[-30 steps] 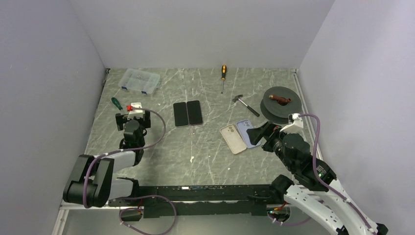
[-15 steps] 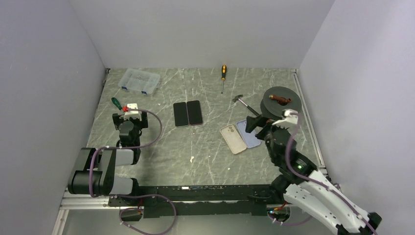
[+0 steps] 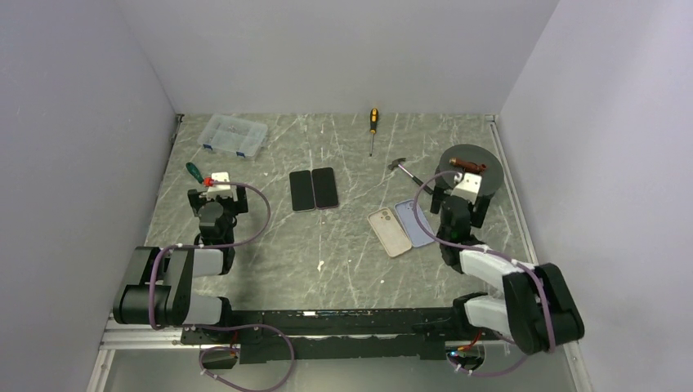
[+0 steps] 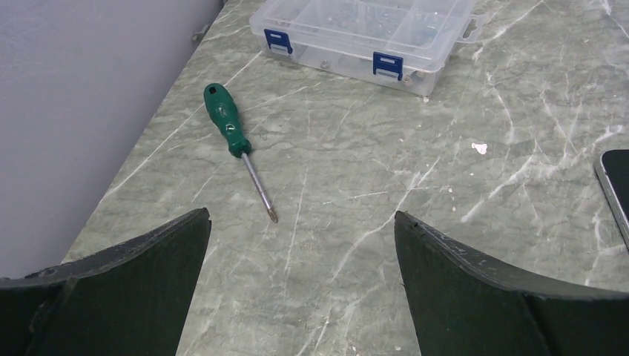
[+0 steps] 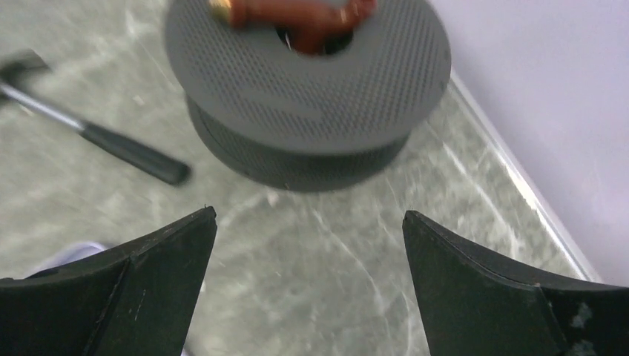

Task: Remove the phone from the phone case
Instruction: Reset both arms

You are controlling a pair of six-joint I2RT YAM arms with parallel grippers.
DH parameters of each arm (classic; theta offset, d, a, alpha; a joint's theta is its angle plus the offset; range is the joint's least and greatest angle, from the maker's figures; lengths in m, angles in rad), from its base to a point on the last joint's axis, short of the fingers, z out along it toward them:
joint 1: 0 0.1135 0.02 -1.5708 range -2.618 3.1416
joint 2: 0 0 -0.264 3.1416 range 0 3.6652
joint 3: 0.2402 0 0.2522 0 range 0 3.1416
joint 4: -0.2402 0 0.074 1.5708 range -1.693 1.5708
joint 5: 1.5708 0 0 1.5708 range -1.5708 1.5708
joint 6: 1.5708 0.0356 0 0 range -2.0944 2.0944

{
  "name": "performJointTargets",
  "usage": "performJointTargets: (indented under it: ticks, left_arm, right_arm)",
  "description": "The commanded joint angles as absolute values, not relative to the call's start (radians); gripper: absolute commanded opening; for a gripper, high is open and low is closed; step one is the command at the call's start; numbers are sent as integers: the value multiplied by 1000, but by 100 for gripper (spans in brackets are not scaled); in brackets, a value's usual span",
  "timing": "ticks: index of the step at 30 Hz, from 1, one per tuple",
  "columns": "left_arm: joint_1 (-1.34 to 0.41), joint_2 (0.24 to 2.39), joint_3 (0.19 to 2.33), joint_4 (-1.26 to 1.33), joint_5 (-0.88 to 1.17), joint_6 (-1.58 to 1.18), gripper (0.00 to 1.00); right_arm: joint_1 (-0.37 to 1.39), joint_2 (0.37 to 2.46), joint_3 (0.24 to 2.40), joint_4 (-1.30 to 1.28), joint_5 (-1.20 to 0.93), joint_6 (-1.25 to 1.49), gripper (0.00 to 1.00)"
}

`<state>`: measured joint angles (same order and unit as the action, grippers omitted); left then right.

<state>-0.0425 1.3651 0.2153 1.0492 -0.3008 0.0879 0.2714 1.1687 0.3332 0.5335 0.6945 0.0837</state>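
Cases sit left of my right claw (image 5: 308,215), not in front of it

Both claws are spread wide, holding nothing. The right one faces the grey spool (image 5: 308,81), while the lavender case (image 3: 415,222) and beige case (image 3: 389,232) lie just beside it on its left, long axes running far-left to near-right. Can't tell if either has a phone inside. Left claw (image 4: 300,215) is well off by the green screwdriver (image 4: 236,144), so I reckon the right arm's the one for this.
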Motion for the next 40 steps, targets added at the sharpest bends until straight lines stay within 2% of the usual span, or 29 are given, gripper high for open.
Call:
performJointTargets:
  ticks: [1,7,9,10,12,15,17,19,40]
  left_arm:
    - [-41,1360,214,1106,-278,76,99]
    - [-38,1359,223,1081,-263,81,100]
    - [-38,1359,223,1083,-261,81,99]
    - [-37,1358,222,1081,-261,81,99]
    - [-35,1359,225,1080,-257,81,99]
    - [-33,1356,223,1080,-252,80,99]
    - [-33,1356,221,1082,-252,81,99]
    - [-33,1355,221,1083,-253,81,99]
    - [-24,1355,223,1079,-233,78,99]
  right_arm:
    - [197,1264,241,908,578,70,100]
    - [128,1429,222,1153,401,-29,100]
    - [92,1435,194,1179,352,27,100]
    - [81,1482,175,1282,371,24,100]
    - [77,1467,235,1117,412,70,100]
    - [61,1474,250,1098,393,78,100]
    - [59,1488,236,1162,398,57,100]
    - [57,1470,244,1107,390,78,100]
    - [58,1475,241,1127,396,69,100]
